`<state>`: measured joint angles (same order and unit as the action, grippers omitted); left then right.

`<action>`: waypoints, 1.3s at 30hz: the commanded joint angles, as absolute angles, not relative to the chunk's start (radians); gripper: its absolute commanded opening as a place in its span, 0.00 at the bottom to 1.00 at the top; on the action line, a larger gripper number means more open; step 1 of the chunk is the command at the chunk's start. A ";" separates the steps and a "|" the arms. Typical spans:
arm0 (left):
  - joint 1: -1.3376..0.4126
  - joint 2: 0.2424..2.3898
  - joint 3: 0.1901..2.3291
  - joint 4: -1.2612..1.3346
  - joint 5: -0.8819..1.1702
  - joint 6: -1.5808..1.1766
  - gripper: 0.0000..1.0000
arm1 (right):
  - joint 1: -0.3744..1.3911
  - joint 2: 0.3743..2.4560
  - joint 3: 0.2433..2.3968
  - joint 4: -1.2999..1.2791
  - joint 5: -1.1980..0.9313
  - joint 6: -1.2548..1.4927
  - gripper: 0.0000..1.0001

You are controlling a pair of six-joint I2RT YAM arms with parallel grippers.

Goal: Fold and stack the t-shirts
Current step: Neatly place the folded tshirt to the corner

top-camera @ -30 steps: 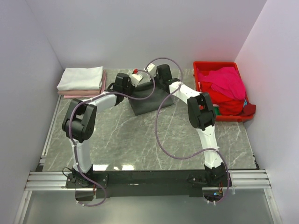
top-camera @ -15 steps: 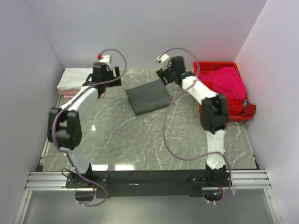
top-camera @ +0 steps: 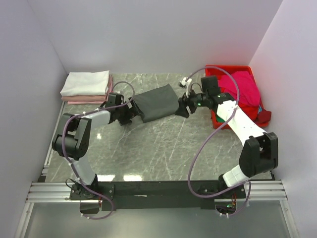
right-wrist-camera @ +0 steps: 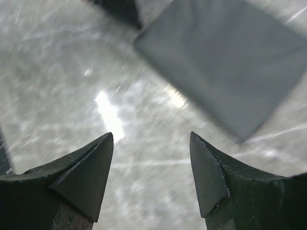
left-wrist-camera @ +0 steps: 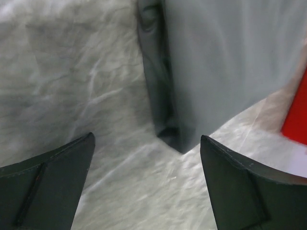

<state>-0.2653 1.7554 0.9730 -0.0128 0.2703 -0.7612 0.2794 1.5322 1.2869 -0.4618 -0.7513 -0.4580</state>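
Observation:
A folded dark charcoal t-shirt (top-camera: pixel 156 101) lies flat on the marble table at the back centre. My left gripper (top-camera: pixel 132 111) sits low at the shirt's left edge, jaws wide open and empty; in the left wrist view the gripper (left-wrist-camera: pixel 147 140) faces a corner of the shirt (left-wrist-camera: pixel 225 62). My right gripper (top-camera: pixel 184 107) is at its right edge, also open and empty, and in the right wrist view it (right-wrist-camera: pixel 151 135) hovers over bare table short of the shirt (right-wrist-camera: pixel 230 62). A white t-shirt (top-camera: pixel 85 82) lies folded on a pale pink one (top-camera: pixel 88 99) at the back left. A magenta t-shirt (top-camera: pixel 242 85) is heaped in the crate.
The red plastic crate (top-camera: pixel 228 68) stands at the back right against the wall, with more cloth hanging over its front corner. White walls close in the table (top-camera: pixel 148 148) on three sides. A purple cable loops from each arm.
Both grippers opened and let go of the charcoal shirt. The arms swung apart, then the left came down at the shirt's left edge and the right rose by its right edge.

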 commanded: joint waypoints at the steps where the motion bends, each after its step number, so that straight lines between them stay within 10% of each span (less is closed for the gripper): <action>1: -0.279 1.779 1.052 0.058 0.246 -0.864 0.99 | 0.275 1.448 1.227 -0.512 -0.790 -0.462 0.71; 14: -0.284 2.118 1.364 -0.155 0.190 -0.945 0.78 | 0.265 1.341 1.121 -0.499 -0.801 -0.414 0.71; 20: -0.284 2.158 1.388 -0.153 0.209 -0.917 0.00 | 0.255 1.298 1.100 -0.494 -0.824 -0.393 0.71; 39: -0.302 1.858 1.447 -0.322 -0.589 -0.154 0.00 | 0.219 1.221 1.032 -0.469 -0.868 -0.399 0.71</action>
<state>-0.3000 1.9289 1.4372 -0.3210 -0.4141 -0.3183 0.2256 1.2350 1.0279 -0.4908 -0.8391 -0.3939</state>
